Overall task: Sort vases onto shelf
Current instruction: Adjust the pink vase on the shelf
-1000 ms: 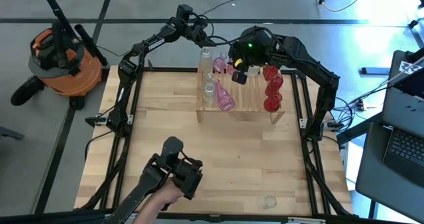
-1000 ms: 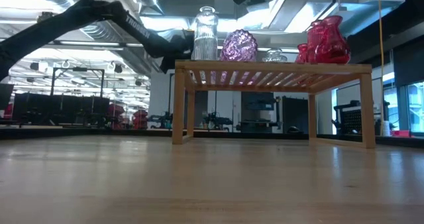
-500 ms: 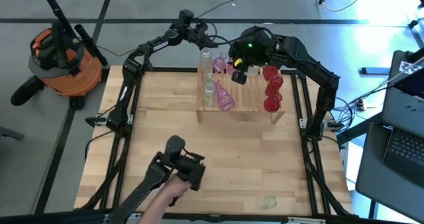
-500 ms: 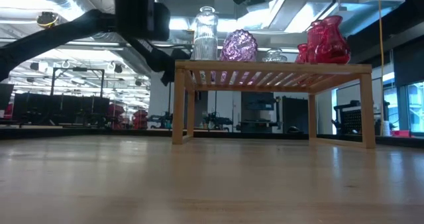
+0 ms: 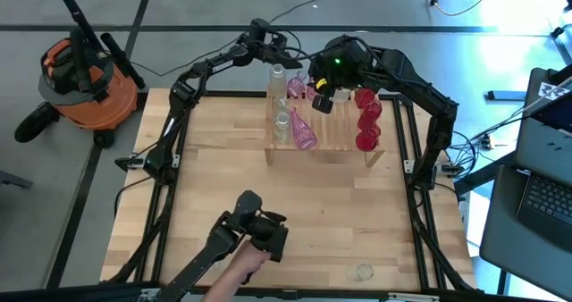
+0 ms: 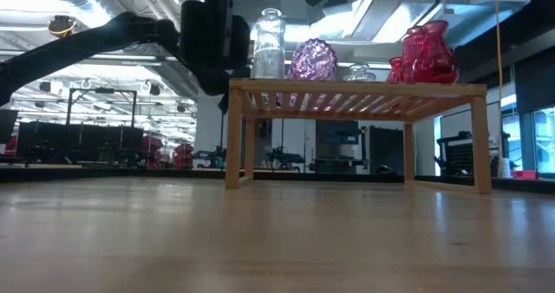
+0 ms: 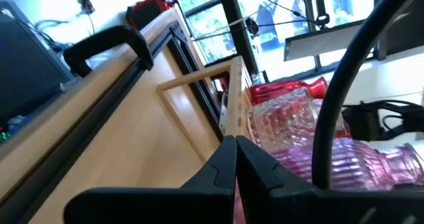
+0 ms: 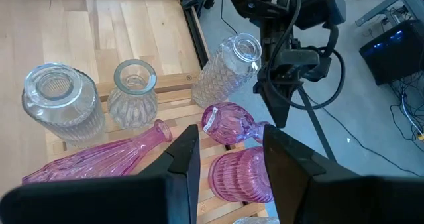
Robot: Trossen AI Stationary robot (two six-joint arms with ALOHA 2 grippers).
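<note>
Tabletop (image 5: 223,168) | handheld gripper (image 5: 264,230) moved right | shelf (image 5: 326,137) unchanged

Between the right gripper's (image 8: 228,159) parted dark fingers stands a ribbed pink glass vase (image 8: 242,175) (clear ones behind).

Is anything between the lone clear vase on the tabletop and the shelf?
Nothing visible: only bare tabletop lies between the clear vase and the shelf. The black device in a person's hand sits off to one side.
</note>
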